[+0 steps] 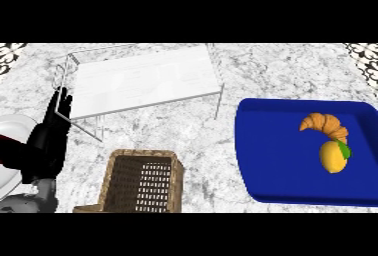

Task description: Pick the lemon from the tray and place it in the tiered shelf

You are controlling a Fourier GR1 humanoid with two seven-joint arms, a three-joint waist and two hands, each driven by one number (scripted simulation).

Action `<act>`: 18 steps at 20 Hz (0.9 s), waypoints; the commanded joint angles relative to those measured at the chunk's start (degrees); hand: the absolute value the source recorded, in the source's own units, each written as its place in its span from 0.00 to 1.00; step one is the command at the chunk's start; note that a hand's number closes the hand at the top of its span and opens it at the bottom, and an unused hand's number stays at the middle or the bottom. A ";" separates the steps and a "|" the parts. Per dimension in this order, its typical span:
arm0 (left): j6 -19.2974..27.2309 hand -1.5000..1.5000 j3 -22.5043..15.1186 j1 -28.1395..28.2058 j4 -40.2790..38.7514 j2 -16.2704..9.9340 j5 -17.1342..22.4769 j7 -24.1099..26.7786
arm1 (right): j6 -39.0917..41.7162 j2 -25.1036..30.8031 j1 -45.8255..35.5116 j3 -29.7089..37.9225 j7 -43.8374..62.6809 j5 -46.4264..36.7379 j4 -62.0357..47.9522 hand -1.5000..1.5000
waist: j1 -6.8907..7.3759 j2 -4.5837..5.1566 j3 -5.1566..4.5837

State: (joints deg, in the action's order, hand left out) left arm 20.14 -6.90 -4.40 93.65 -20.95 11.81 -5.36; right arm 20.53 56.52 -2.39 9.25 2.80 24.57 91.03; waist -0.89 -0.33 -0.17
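Task not begun. Lemon [334, 157] sits in blue tray [280, 150], touching croissant [325, 125], far right of left hand [57, 112]. Hand rests, fingers straight, apart, holding nothing. White tiered shelf [148, 80] just beside it, seemingly bare. Right hand unseen.

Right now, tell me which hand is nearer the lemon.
Right, most likely: the left hand rests open at the view's left edge, far across the counter from the lemon in the blue tray. The right hand is not in view.

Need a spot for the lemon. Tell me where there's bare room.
The shelf top is bare. Open counter lies between basket and tray. The tray's right side is crowded: lemon touching croissant. Left hand rests beside the shelf.
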 commanded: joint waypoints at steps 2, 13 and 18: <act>0.04 0.50 -0.29 -0.06 1.35 -0.08 -0.24 -1.34 | -1.33 9.03 1.01 -4.04 7.51 -12.61 8.73 0.00 | 0.42 -0.05 -0.03; -2.92 0.50 2.55 -1.44 0.86 -0.34 0.30 -1.87 | -6.21 2.01 -4.15 -18.63 32.60 -29.03 17.73 0.00 | 1.66 0.41 0.13; -1.32 0.50 0.88 2.56 3.04 1.27 -2.45 -0.60 | -5.39 0.79 -3.59 -24.55 35.77 -39.94 16.64 0.00 | 1.64 0.32 0.16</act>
State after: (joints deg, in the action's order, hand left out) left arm 18.66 -6.11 -5.05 94.94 -19.99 10.10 -6.77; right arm 15.37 58.64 -6.93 -11.13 35.97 -7.88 108.07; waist 0.68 0.05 -0.05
